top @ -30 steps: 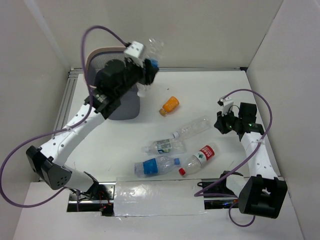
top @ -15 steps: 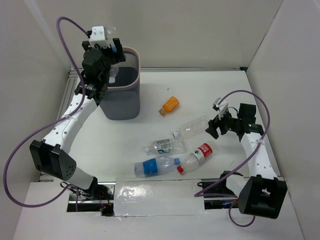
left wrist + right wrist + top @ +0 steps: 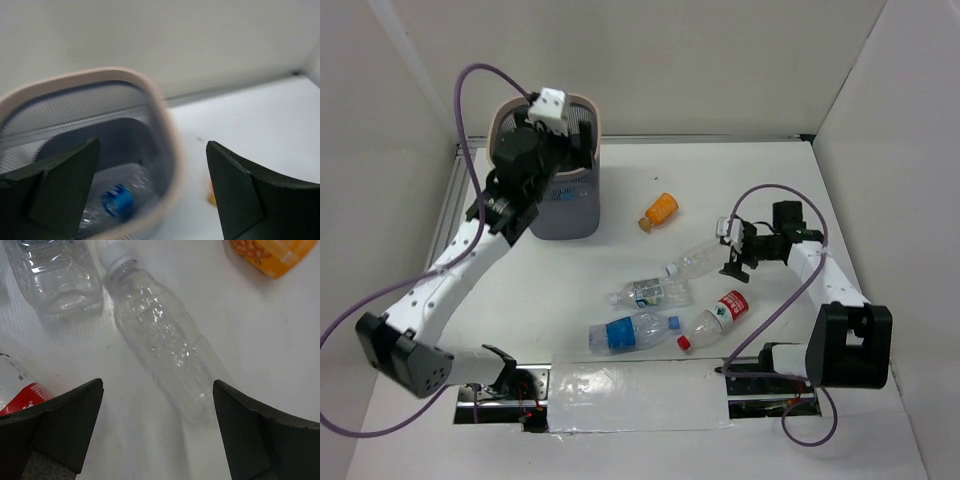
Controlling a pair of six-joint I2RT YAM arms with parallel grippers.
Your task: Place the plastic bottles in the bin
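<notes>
1. The left gripper (image 3: 152,150) hangs over the tall dark grey mesh bin (image 3: 570,212) with a pale pinkish rim at the far left corner of the white desk (image 3: 760,180). Its fingers are spread wide with nothing between them. A clear plastic bottle with a blue cap (image 3: 117,202) lies at the bottom of the bin.

2. Five bottles lie on the desk.
   - The short orange bottle (image 3: 661,210) is near the middle.
   - The clear ribbed bottle with a white cap (image 3: 705,257) is right of centre.
   - The crumpled clear bottle with a pale label (image 3: 648,292), the blue-labelled clear bottle (image 3: 625,332) and the red-labelled clear bottle (image 3: 717,315) are closer to the near edge.

3. The right gripper (image 3: 157,385) hovers above the ribbed white-capped bottle. It is fully open and holds nothing, and the bottle's body runs slantwise between its two fingers.

4. The step in hand appears to be the right arm's pick of that bottle. It would go best with a small wrist turn, so the fingers close squarely across the bottle's narrow width. The arm should then drop straight down at mid-body, away from the tapering neck.

5. The thin, empty plastic will likely buckle or skid sideways under a hard squeeze, so a gentle closing suits it. The red-labelled bottle lies just beside the nearer finger, so the descent should keep clear of it.

6. The bin stands well apart from this arm, near the opposite edge, so the carry looks long.
</notes>
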